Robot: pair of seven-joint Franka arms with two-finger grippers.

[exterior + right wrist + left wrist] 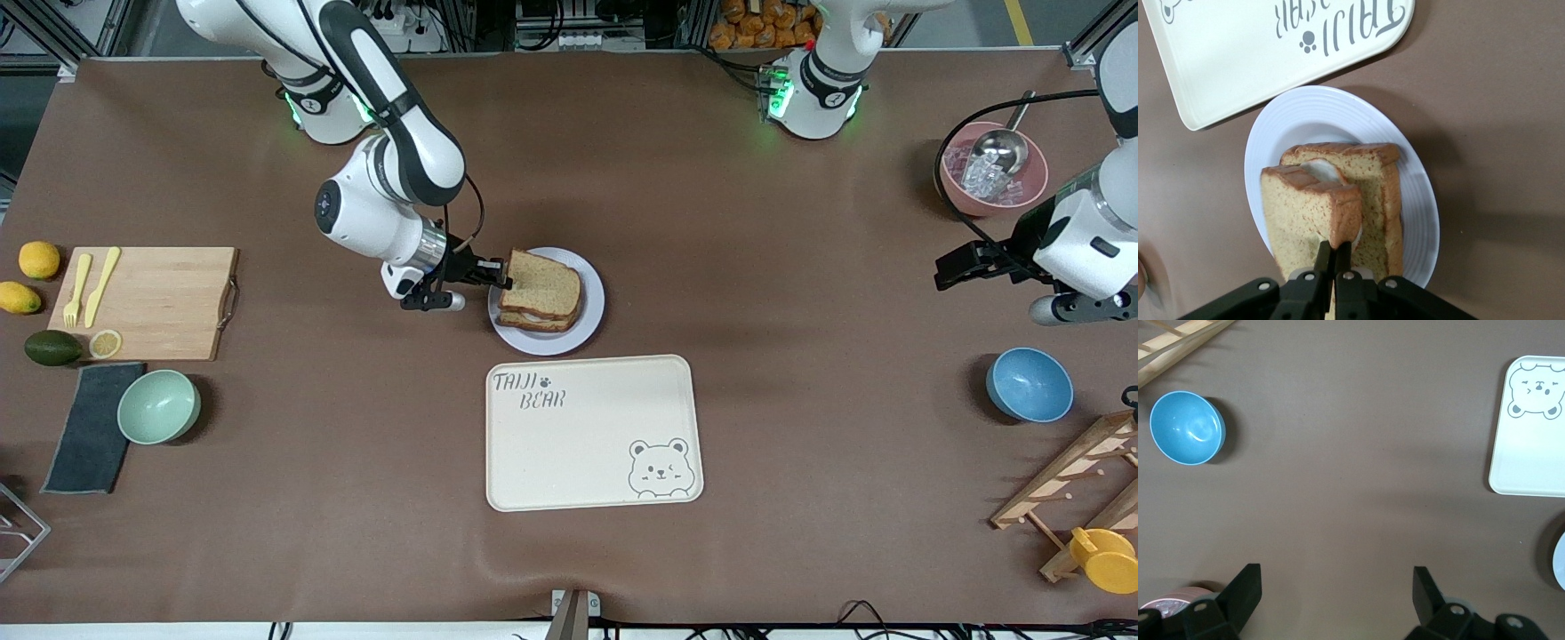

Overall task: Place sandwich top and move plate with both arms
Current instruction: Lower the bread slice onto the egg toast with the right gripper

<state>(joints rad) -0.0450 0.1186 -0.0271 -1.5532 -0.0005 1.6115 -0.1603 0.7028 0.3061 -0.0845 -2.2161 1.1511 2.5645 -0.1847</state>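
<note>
The sandwich top (539, 283) lies over the lower slice on the plate (590, 324), one crust edge pinched between the pressed-together fingers of the right gripper (498, 274). In the right wrist view the slice (1308, 217) sits tilted, its gripped edge raised above the lower bread slice (1381, 200) and offset from it — the white filling shows at the uncovered corner. The edge grip looks chosen to keep the fingers clear of the filling while the slice is lowered flat; release appears not yet done.

The plate (1338, 117) stands just beside the cream tray (593, 432), farther from the front camera than the tray. That closeness suggests the tray is the plate's destination, though this is a judgement only.

The left gripper (965, 264) hangs with its fingers (1245, 590) spread wide and empty, over bare table toward the left arm's end, near the pink bowl (989, 182) and the blue bowl (1029, 384). This arm waits — the open stance suits a later grasp on the plate rim for the two-arm carry.
</note>
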